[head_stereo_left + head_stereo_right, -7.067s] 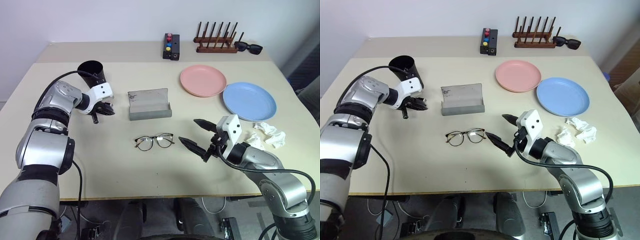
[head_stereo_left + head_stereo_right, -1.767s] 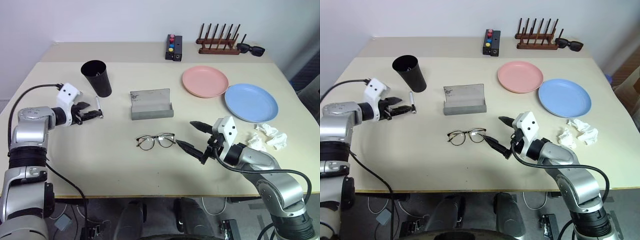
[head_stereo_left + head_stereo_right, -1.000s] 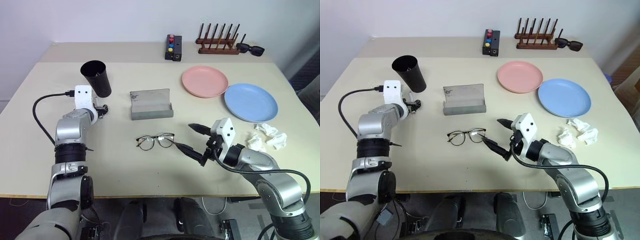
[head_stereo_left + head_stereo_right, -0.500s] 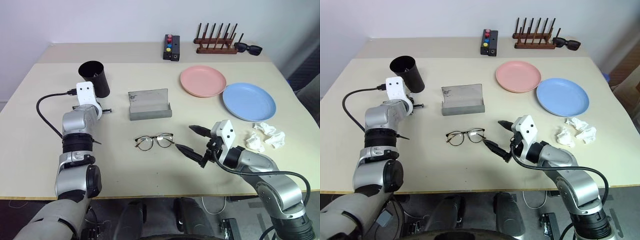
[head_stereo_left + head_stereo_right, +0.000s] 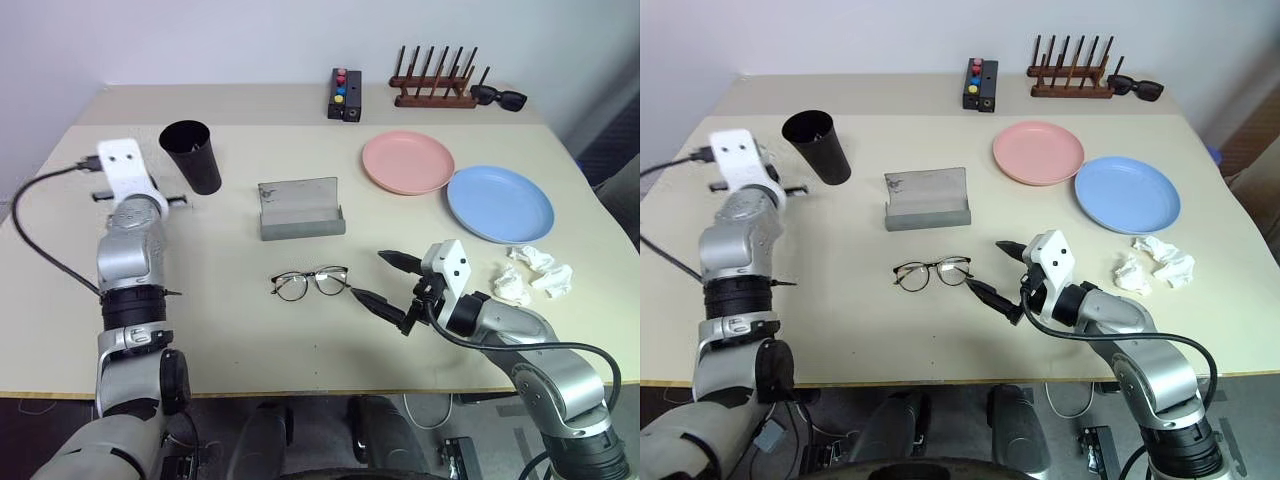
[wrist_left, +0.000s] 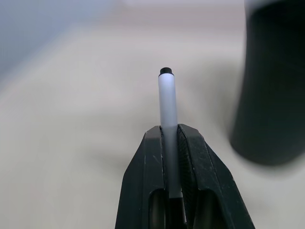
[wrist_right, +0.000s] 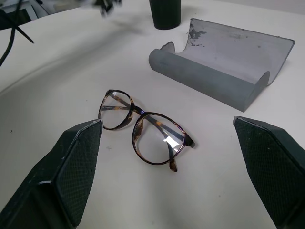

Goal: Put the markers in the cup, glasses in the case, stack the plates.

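My left gripper [image 6: 167,131] is shut on the white marker [image 6: 166,102], which sticks out level beyond the fingertips, clear of the table. The black cup [image 5: 192,155] stands upright just beside it, to its right. The wire-framed glasses [image 5: 310,283] lie folded on the table in front of the grey case [image 5: 300,210], which lies open. My right gripper [image 5: 375,277] is open, low over the table, its fingers pointing at the glasses' right end without touching them. The pink plate [image 5: 407,161] and the blue plate [image 5: 500,203] lie side by side at the right.
Crumpled white tissues [image 5: 535,270] lie near the right edge. A wooden peg rack [image 5: 432,90], black sunglasses [image 5: 498,96] and a black button box [image 5: 346,94] stand along the back. A black cable [image 5: 40,240] trails from my left wrist.
My left gripper shut on the white marker lying beside the cup, then lifted it off the table, up and to the left. The right arm has stayed still.
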You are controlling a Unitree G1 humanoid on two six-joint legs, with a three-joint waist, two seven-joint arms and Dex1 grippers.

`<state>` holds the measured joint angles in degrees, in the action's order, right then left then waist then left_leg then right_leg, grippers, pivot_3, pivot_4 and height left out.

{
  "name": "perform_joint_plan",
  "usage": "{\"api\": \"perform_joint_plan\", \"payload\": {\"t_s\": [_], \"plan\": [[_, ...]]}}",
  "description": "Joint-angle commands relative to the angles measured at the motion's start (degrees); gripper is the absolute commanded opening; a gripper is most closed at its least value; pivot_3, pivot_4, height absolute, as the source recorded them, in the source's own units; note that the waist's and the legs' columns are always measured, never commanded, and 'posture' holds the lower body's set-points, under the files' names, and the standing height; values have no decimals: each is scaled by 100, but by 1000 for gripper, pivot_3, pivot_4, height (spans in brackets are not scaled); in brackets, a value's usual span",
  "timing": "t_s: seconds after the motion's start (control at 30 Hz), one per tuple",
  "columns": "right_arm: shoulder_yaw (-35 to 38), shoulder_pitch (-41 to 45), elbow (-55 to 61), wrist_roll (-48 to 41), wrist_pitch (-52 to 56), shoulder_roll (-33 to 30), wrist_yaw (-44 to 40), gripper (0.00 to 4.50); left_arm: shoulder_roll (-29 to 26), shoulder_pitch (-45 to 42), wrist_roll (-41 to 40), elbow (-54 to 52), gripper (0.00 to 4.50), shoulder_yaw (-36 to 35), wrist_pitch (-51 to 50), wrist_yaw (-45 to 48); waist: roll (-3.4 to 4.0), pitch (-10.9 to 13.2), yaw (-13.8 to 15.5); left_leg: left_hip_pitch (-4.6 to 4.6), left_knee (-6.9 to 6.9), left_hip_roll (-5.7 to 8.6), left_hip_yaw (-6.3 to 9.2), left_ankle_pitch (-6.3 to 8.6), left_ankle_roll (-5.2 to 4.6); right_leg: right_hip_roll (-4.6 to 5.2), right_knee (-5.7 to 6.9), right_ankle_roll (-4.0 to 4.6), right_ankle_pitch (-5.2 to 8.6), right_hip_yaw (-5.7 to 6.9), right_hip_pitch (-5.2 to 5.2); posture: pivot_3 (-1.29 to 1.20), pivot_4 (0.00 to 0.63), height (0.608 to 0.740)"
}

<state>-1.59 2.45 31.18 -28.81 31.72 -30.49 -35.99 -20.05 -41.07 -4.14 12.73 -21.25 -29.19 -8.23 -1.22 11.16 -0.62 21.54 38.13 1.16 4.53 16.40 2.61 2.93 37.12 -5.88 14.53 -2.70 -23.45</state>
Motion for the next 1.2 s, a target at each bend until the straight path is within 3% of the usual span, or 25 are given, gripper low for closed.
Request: {"api": "perform_joint_plan", "payload": {"t_s": [0.03, 0.17, 0.6, 0.87, 1.2], "plan": [[-5, 28, 121, 6, -124, 18, -41, 4500, -77, -205, -328, -811, 42, -71, 1485, 473, 0, 0, 23, 2, 0, 0, 1, -2, 4, 2, -3, 0, 0, 2, 1, 0, 150, 735], [-44, 96, 68, 27, -131, 43, -66, 4500, -158, -519, -239, -424, 42, 355, 2194, 998, 0, 0, 43, -4, 0, 12, -4, -4, 7, 9, -11, -1, 0, 3, 14, 0, 150, 735], [-75, 187, 25, 73, -163, 81, -21, 4500, -464, -2176, -37, 4365, 42, 484, 5043, 1288, -1, 0, -16, 3, -7, 8, -19, -4, 4, -7, -11, -2, 1, 5, 1, 0, 150, 735], [-25, 99, 101, 64, -157, 52, 24, 4500, -561, -2438, -52, 5297, 42, 447, 5466, 1291, -3, 1, -12, 4, -6, 10, -18, -3, 4, -5, -8, -3, 1, 8, 2, 0, 150, 735], [-32, 122, 107, 58, -148, 47, 47, 4500, -463, -2577, -77, 5621, 42, 450, 5541, 1382, -3, 1, -16, 3, -6, 10, -18, -3, 4, -5, -7, -3, 1, 8, 3, 0, 150, 735]]}}
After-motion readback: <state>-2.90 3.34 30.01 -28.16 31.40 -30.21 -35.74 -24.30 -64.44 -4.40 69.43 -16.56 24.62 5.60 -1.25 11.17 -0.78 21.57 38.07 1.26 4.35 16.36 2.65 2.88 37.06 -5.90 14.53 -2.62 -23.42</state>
